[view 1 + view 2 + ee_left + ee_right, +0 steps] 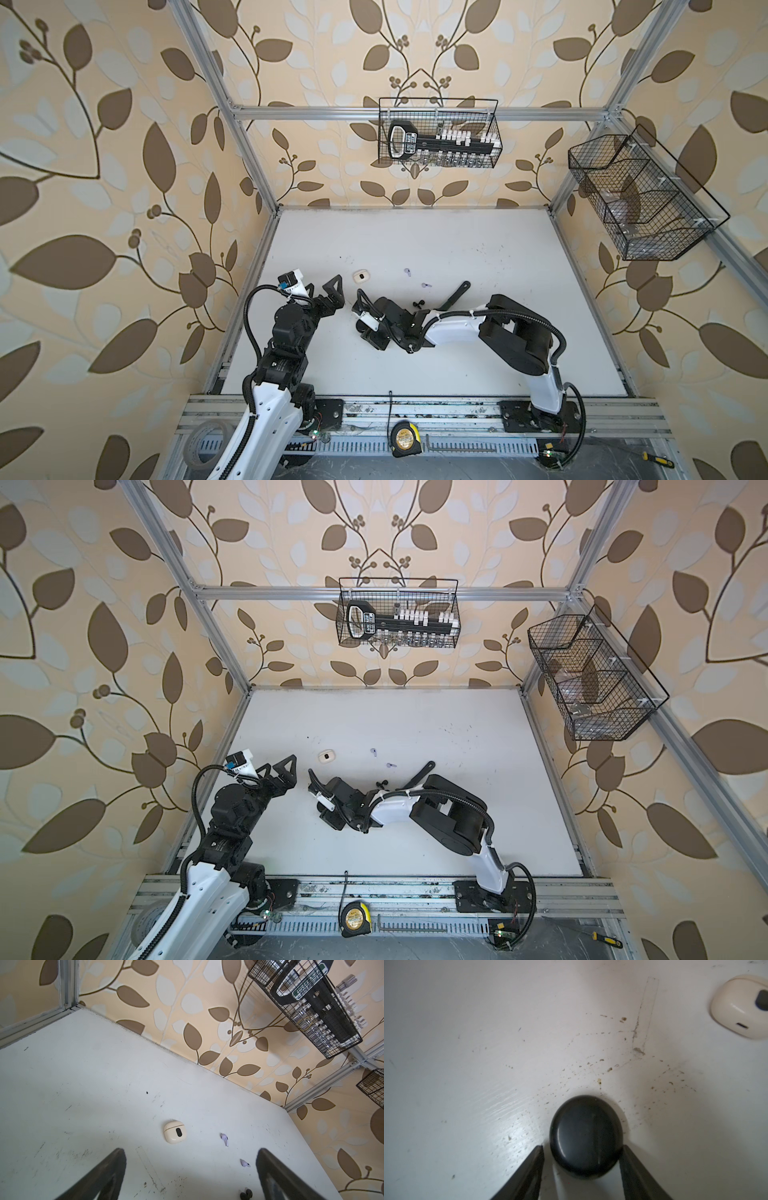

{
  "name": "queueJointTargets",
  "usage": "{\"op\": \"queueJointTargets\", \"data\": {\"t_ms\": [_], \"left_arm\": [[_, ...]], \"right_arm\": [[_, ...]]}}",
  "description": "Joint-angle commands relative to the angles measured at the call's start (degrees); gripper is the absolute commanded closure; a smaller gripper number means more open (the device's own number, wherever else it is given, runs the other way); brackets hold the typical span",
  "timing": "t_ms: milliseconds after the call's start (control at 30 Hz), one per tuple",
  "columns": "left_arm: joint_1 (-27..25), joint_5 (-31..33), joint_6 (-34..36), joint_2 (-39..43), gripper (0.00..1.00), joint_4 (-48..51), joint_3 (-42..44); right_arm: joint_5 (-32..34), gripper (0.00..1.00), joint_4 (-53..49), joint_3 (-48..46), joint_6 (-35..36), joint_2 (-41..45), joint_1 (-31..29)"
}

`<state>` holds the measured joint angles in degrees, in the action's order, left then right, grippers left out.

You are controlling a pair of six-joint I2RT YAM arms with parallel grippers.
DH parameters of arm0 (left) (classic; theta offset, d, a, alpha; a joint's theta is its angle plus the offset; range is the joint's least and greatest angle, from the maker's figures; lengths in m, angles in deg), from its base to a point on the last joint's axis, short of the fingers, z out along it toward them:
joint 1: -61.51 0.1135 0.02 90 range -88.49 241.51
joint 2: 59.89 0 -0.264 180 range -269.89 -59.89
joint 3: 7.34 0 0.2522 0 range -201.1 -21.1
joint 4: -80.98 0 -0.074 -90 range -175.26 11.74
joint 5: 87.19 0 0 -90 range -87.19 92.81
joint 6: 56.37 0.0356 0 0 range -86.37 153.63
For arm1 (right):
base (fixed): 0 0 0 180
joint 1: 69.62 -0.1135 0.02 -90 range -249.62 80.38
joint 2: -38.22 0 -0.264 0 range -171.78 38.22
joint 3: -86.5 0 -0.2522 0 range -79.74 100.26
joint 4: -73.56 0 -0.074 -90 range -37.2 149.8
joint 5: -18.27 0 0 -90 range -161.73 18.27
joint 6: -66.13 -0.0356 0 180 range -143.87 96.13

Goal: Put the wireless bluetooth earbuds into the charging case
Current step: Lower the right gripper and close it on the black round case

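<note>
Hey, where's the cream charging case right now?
In a top view the cream charging case lies closed on the white table, left of centre, with the nearest lilac earbud apart to its right.

Probably lab test cell, aluminium frame [415,113], wallpaper [124,208]
</note>
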<state>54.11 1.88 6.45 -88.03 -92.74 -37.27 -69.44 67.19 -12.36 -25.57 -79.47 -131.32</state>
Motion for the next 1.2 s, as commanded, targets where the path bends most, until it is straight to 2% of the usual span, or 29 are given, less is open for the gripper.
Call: {"op": "queueJointTargets", "data": {"t_ms": [0, 67, 167, 267, 533, 767, 1000, 1167], "left_arm": [[0.63, 1.1, 0.19, 0.02, 0.01, -2.19, 0.32], [0.63, 0.95, 0.17, 0.1, 0.01, -2.18, 0.31], [0.63, 1.14, 0.17, 0.19, 0.01, -2.01, 0.28], [0.63, 1.38, 0.15, 0.28, 0.01, -2.01, 0.27], [0.63, 1.48, 0.1, 0.36, 0.01, -1.92, 0.34], [0.63, 3.7, -0.24, 1.13, 0.01, -0.8, 0.39], [0.63, 4.62, -0.34, 2.38, 0.01, -0.07, 0.57], [0.63, 5.18, -0.48, 3.09, 0.01, 0.36, 0.7]], "right_arm": [[0.43, 0.45, -1.34, -2.05, 0.23, 1.45, -1.7], [1.46, 0.44, -1.42, -1.79, 0.05, 1.19, -1.71], [3.26, 0.36, -2.08, -0.81, -0.14, 0.29, -1.68], [3.53, 0.33, -2.82, 0.94, -0.46, -1.41, -1.68], [3.17, 0.32, -3.1, 3.47, -1.83, -5.38, -1.77], [3.13, 0.38, -2.62, 5.31, -2.53, -6.41, -1.77], [3.93, 0.39, -1.36, 5.22, -3.29, -7.76, -1.77], [4.66, 0.48, -1.16, 5.02, -3.4, -8.26, -1.77]]}}
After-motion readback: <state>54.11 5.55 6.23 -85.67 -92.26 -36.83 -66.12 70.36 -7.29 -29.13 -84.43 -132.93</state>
